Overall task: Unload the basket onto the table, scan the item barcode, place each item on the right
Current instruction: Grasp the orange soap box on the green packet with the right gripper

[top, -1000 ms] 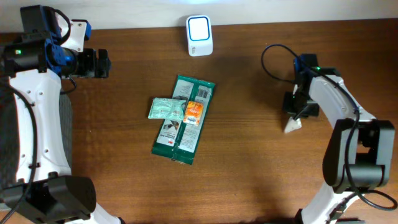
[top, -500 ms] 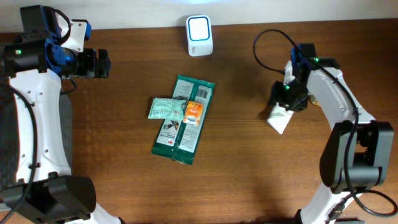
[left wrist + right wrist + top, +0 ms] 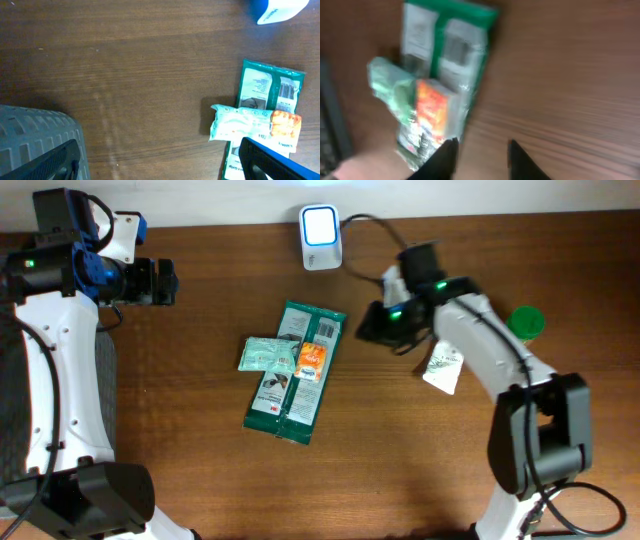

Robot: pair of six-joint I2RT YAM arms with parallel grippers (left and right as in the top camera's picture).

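Brown wood bench [image 3: 180, 460] has the green packet [image 3: 283, 402] in its middle, scanner [image 3: 320, 225] at the far edge. Your right jaws hang slightly apart, empty, near that packet; left jaws gape wide, empty. Go slowly, pinch one edge, keep the barcode [image 3: 286, 90] bare.

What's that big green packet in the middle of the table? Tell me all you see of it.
The green packet is long, flat, glossy plastic with pale printed panels and a barcode near one end. It lies slightly askew on the wooden table. A pale pouch and an orange pack lie across it.
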